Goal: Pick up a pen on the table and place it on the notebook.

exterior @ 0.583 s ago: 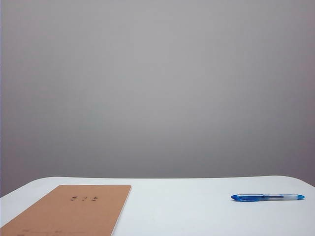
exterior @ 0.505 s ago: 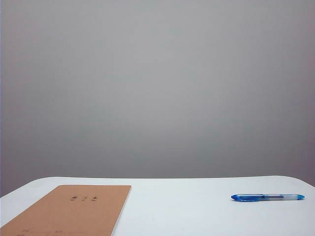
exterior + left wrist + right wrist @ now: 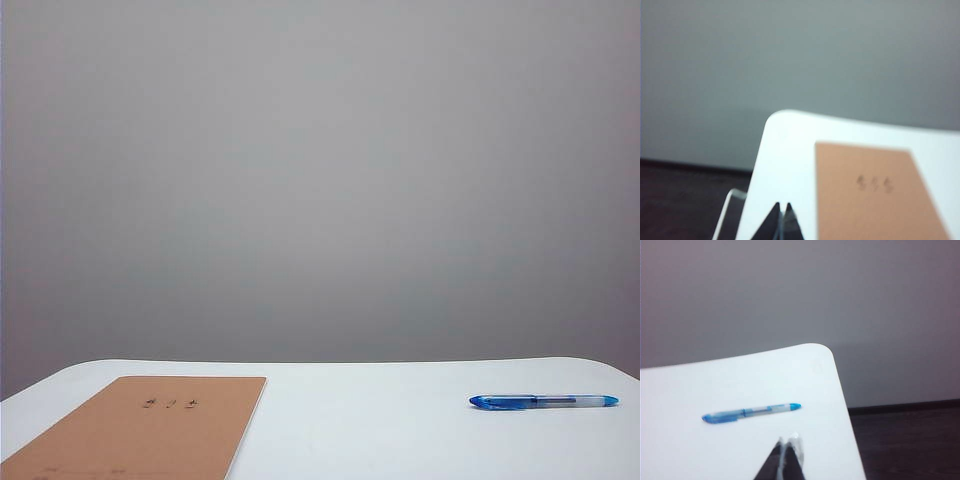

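1. Nothing is shifting on the counter point(image 3: 400, 430): across the last half second the pen point(image 3: 543, 402) and the notebook point(image 3: 150, 430) are lying exactly where they were, and no arm is entering the exterior view.
2. The right gripper point(image 3: 788, 442) is hanging back near the counter's edge, its fingers point(image 3: 796, 446) pressed together and holding nothing; the pen point(image 3: 751, 413) is lying just ahead of their tips, crosswise, apart from them.
3. The left gripper point(image 3: 781, 209) is waiting likewise, fingers point(image 3: 789, 214) pressed together and empty, with the notebook point(image 3: 875, 195) lying flat just beside and ahead of them.
4. The stillness is suggesting the task is only starting: the pen is not yet lifted, and the right fingers would need to spread before reaching forward over its barrel.
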Action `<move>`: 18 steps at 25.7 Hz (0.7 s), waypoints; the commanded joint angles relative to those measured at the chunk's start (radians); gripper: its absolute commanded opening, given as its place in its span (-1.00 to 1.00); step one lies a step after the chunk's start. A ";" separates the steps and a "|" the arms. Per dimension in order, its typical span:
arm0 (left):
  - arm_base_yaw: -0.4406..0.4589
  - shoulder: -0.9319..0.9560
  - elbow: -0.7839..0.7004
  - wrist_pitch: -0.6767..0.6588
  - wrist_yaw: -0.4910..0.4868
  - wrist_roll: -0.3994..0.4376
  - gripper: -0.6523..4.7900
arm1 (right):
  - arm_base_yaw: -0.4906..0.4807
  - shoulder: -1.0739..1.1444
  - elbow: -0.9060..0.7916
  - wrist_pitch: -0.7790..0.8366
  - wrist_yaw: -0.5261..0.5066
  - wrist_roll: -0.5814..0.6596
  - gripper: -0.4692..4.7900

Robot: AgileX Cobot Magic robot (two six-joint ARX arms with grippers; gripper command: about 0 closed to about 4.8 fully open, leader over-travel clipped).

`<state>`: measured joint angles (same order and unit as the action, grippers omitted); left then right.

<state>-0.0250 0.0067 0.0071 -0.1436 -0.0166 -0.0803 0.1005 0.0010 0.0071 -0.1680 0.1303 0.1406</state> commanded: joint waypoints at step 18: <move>0.000 0.807 0.740 0.001 0.143 0.211 -0.78 | -0.001 0.080 0.205 0.253 0.163 -0.033 -0.84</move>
<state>-0.0246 0.7765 0.7090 -0.1253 0.1143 0.0914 0.0998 0.0547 0.1925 0.0399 0.2890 0.1436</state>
